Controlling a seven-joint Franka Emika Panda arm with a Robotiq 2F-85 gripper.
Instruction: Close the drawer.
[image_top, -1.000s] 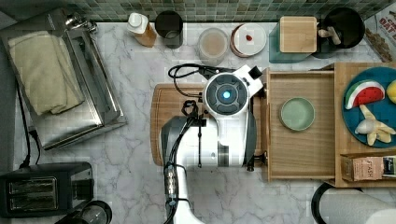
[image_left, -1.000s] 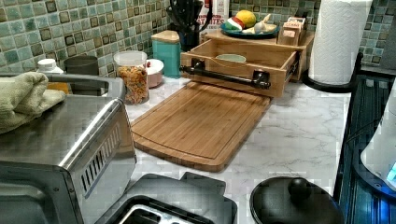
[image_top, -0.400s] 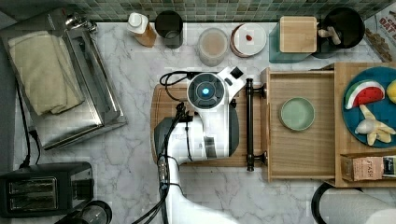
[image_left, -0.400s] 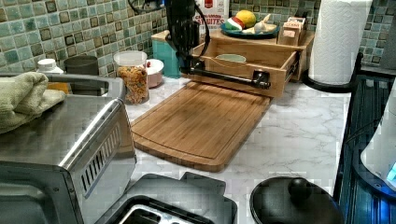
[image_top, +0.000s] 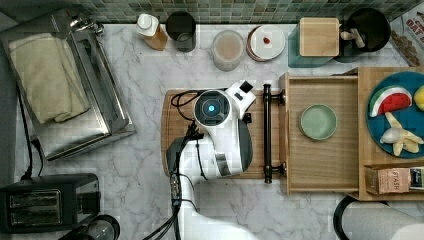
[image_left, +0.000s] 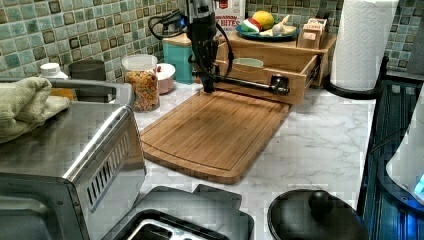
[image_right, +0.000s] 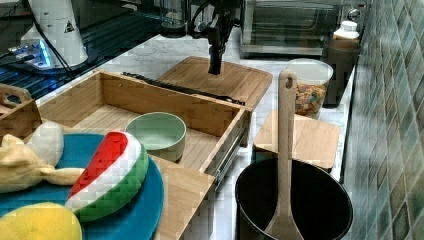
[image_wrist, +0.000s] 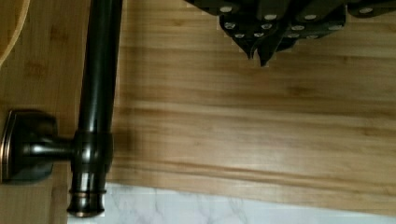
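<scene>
Black robot gripper (image_wrist: 261, 44) hangs above flat bamboo cutting board (image_left: 215, 132), fingertips pressed together, holding nothing. Wide light-wood drawer (image_top: 320, 165) stands pulled out just beyond gripper, its long black metal bar handle (image_wrist: 95, 93) close beside fingertips, not touching. Pale green round bowl (image_top: 318, 121) sits inside drawer, farther from gripper. White marble table (image_left: 310, 150) carries board.

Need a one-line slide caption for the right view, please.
Open drawer holding a green bowl, its black bar handle facing the cutting board, where the gripper hangs.
</scene>
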